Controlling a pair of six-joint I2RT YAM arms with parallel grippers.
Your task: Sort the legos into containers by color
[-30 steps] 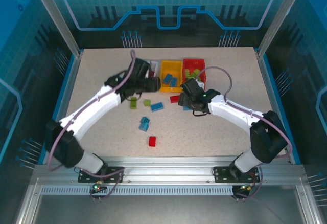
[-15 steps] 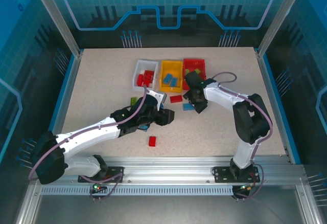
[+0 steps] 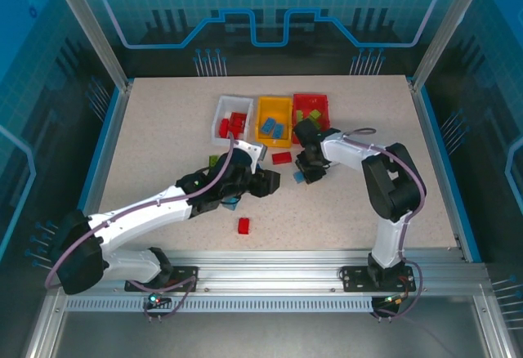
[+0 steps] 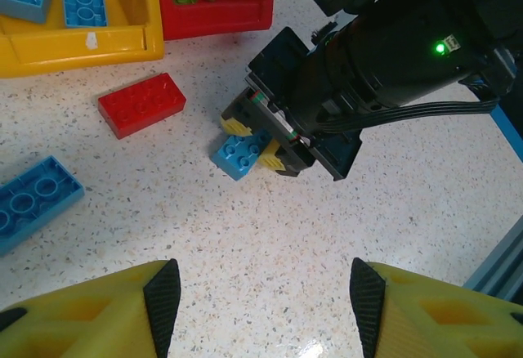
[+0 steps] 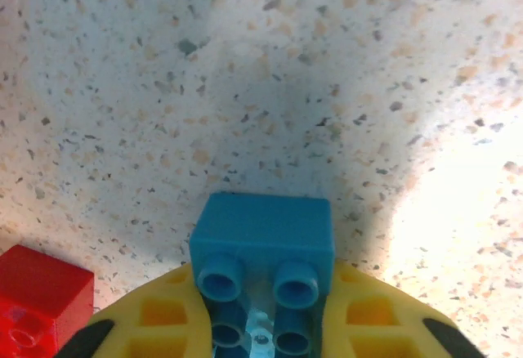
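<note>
Three open-topped rectangular plastic bins stand in a row: the white bin [image 3: 233, 100] holds red bricks, the orange-yellow bin [image 4: 82, 43] blue ones, the red bin [image 4: 216, 19] lime-green ones. A small blue studded plastic brick [image 4: 239, 155] sits studs-up, pinched by the right gripper [image 5: 261, 317]. A red studded plastic brick [image 4: 141, 105] lies flat nearby.

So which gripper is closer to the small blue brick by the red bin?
Right. The right gripper grips the blue brick; the left gripper hangs open left of it.
</note>
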